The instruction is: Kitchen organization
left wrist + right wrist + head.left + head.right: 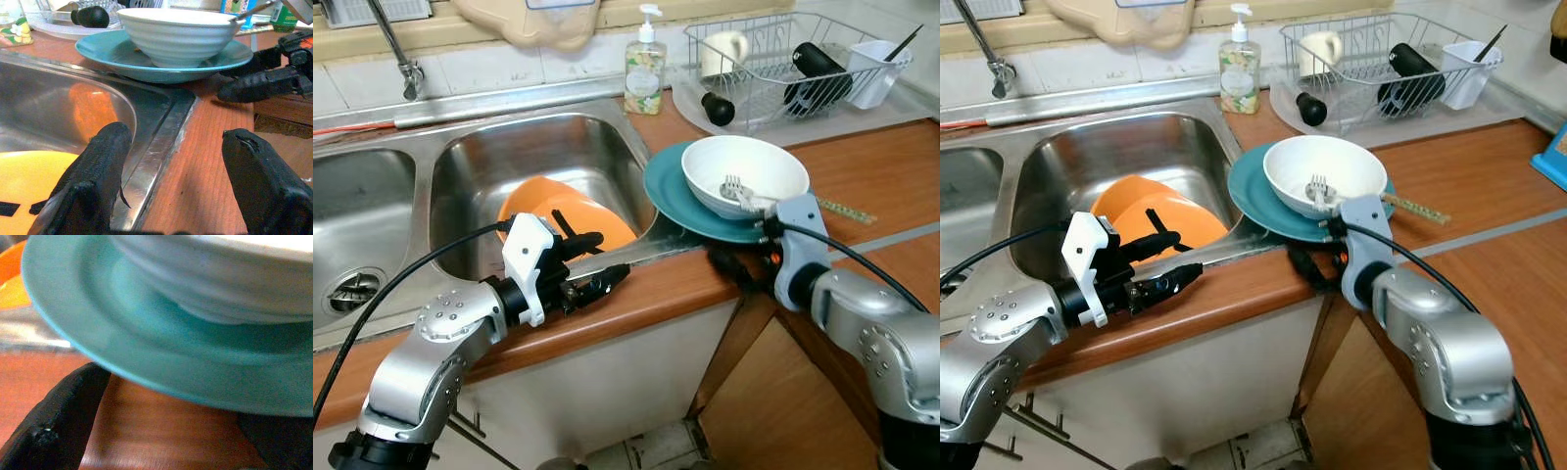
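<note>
Your right gripper [1317,264] sits low at the worktop [1489,176] edge, just under the near rim of the teal plate [1252,196], which carries a white bowl [1324,171] with a fork [1317,188] inside. Your left gripper [1173,266] hangs, jaws parted, over the sink's [1058,157] front rim, beside the orange plate [1131,201].

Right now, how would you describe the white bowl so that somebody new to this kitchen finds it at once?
Start at the steel sink and go to the wooden counter on its right. There a teal plate overhangs the sink's edge, and the white bowl sits on it. A fork lies inside, unlike the orange plate in the basin.
</note>
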{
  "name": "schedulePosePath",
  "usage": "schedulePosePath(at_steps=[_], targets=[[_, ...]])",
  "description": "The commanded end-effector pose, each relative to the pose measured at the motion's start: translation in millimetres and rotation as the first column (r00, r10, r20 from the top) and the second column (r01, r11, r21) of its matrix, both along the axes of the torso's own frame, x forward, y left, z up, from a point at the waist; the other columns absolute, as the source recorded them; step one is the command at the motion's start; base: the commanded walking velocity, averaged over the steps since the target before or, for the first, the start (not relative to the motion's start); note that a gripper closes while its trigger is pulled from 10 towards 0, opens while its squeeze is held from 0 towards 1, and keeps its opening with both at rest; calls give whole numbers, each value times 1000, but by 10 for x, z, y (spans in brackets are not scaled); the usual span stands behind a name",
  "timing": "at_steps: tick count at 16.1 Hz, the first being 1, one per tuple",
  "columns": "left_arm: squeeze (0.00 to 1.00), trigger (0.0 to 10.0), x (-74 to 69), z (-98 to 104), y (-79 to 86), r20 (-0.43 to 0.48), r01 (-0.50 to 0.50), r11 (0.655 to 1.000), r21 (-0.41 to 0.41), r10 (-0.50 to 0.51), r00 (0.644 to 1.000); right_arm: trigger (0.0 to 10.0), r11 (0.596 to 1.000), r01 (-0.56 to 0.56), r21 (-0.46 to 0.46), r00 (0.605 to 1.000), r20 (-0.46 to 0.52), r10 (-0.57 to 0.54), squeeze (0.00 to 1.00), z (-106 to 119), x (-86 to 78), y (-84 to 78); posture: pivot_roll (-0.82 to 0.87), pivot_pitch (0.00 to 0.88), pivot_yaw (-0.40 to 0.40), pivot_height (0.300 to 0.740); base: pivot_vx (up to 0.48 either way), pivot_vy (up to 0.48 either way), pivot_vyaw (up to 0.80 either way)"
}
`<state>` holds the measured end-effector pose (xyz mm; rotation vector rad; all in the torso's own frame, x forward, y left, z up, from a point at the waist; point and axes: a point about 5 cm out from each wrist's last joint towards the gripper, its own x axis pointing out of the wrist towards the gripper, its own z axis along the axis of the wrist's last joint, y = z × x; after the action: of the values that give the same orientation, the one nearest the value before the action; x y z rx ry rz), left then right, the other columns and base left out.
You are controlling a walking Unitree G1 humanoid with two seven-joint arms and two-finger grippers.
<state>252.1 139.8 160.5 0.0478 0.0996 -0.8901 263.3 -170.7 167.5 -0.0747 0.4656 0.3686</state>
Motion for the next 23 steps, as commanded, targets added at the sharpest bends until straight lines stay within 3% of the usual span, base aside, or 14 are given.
schedulePosePath(at_steps=[1,8,12,16,21,23], targets=[[0,10000,3,-4,22,-2,-1,1000,20,1,1000,10000,1000,-17,7,999,27,17,0,85,-20,-12,-59,0,43,740,0,0,0],[0,10000,-18,-15,21,-12,11,1000,21,-10,1000,10000,993,-106,-47,994,-14,105,0,145,-165,-200,-61,0,41,740,0,0,0],[0,10000,-33,-22,31,-15,11,1000,27,-11,1000,10000,995,-86,-51,996,14,87,0,192,-105,-225,-56,0,39,740,0,0,0],[0,10000,-13,-9,38,-8,6,1000,29,-5,1000,10000,1000,-5,-11,999,39,6,0,157,85,-72,-45,0,37,740,0,0,0],[0,10000,13,11,56,1,2,999,34,-2,1000,10000,998,-28,49,996,86,24,0,173,260,227,-39,0,45,740,0,0,0],[0,10000,23,15,55,3,-1,999,32,1,1000,10000,997,-32,63,995,95,26,0,177,288,270,-35,0,41,740,0,0,0]])
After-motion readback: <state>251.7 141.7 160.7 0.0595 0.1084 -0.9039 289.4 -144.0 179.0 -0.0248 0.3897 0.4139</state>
